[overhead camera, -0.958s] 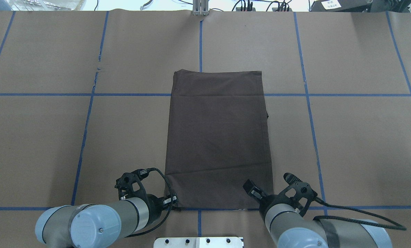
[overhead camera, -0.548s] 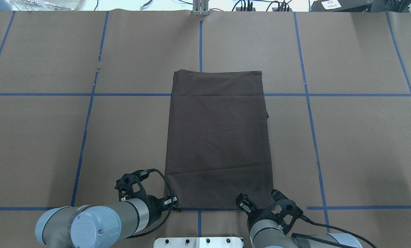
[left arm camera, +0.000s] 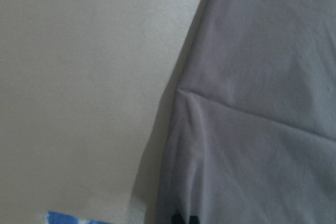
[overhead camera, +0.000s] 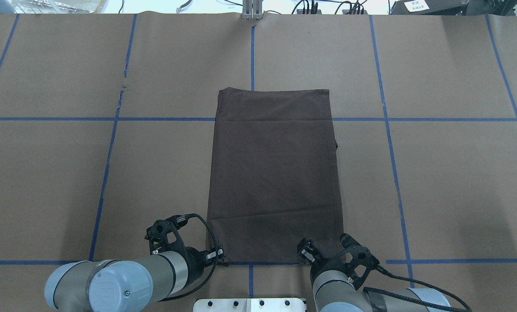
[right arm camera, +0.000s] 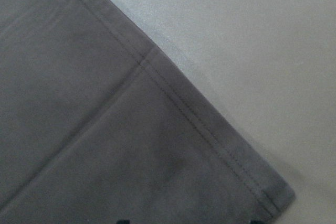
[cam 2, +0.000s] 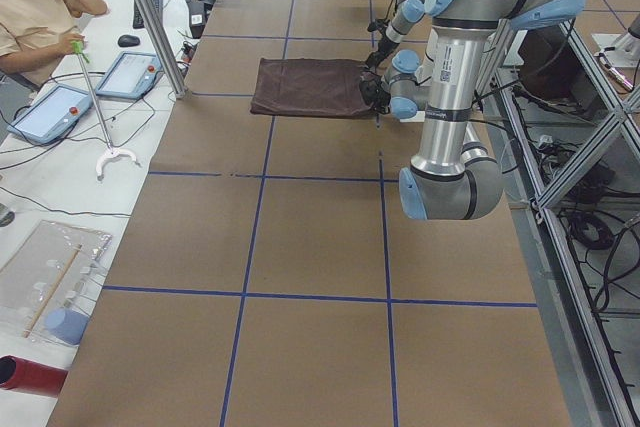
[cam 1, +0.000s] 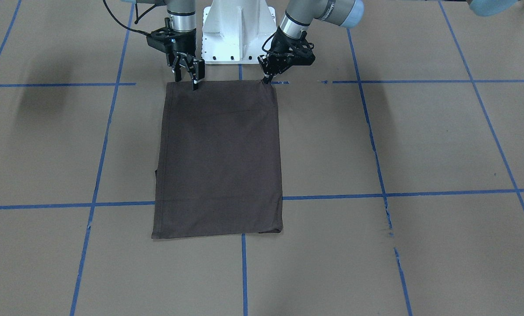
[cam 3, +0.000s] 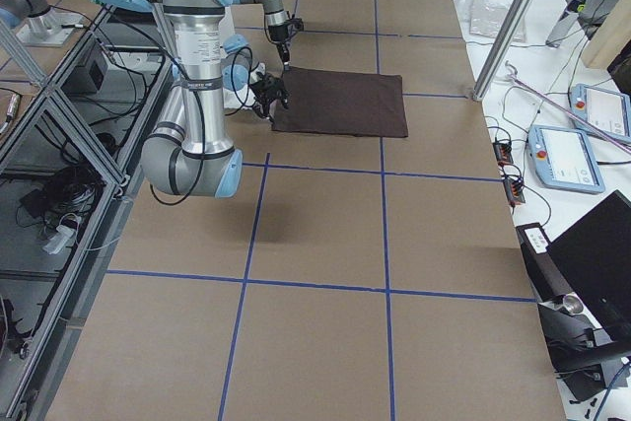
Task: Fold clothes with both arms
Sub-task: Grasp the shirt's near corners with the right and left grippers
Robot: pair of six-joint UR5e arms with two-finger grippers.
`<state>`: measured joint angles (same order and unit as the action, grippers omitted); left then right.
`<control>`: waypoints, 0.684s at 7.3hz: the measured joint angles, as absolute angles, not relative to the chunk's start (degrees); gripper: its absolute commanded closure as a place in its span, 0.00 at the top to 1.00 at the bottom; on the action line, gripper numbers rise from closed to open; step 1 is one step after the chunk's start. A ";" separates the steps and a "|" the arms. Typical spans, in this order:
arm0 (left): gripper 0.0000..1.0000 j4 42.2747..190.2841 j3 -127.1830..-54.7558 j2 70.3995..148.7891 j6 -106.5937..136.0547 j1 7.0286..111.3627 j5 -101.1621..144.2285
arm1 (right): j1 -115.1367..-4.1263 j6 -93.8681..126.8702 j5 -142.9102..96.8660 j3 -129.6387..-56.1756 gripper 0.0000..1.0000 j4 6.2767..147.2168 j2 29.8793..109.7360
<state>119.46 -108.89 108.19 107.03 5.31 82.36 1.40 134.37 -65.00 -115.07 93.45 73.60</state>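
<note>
Left jaws tight on brown T-shirt [overhead camera: 276, 173] corner, right jaws apart

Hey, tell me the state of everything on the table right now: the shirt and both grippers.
T-shirt: folded into a long rectangle, lying flat on the table.
left gripper: down at one near corner of the shirt, shut on it, with the fabric puckered there.
right gripper: open, fingers spread over the shirt's near edge by the other corner, not gripping.
</note>
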 measured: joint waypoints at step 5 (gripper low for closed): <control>0.00 119.53 -108.82 108.19 107.05 5.28 82.35 | 0.57 133.78 -65.21 -112.59 0.57 93.54 71.41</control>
